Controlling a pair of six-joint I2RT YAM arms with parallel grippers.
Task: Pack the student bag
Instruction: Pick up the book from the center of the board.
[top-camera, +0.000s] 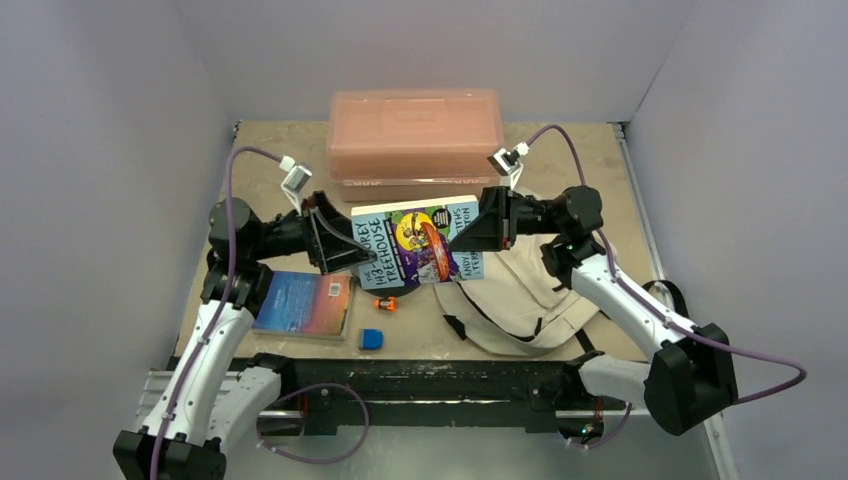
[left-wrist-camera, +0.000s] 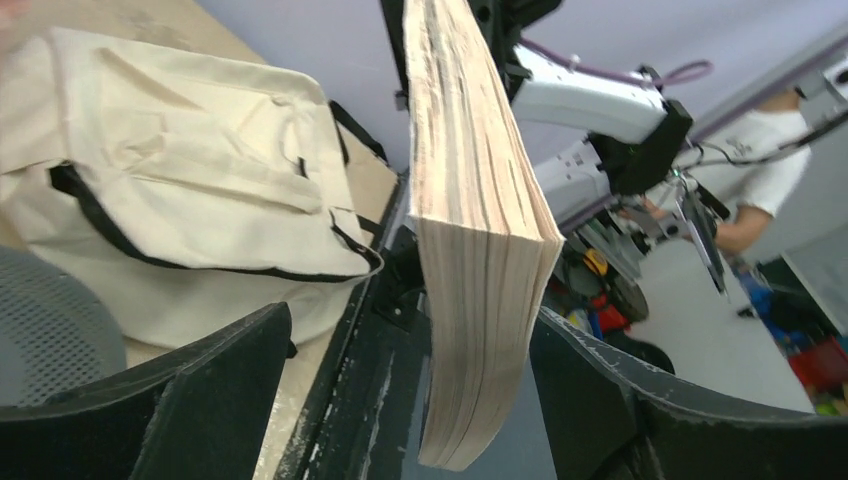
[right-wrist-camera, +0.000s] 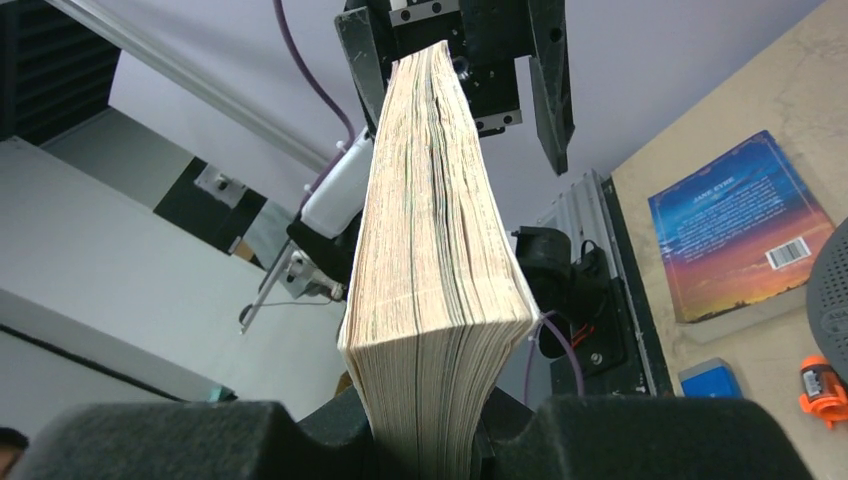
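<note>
Two arms share a book above the bench, its long axis running left to right between them. The right fingers pinch one end. The left fingers stand spread around the other end, with a gap showing on at least one side. The bag lies flat on the bench, right of and nearer than the book, under the right arm, which is the closer of the two. Its long axis appears to run from far left to near right, with black straps trailing off its right side. Whether its mouth is open, or which way it faces, cannot be told.
</note>
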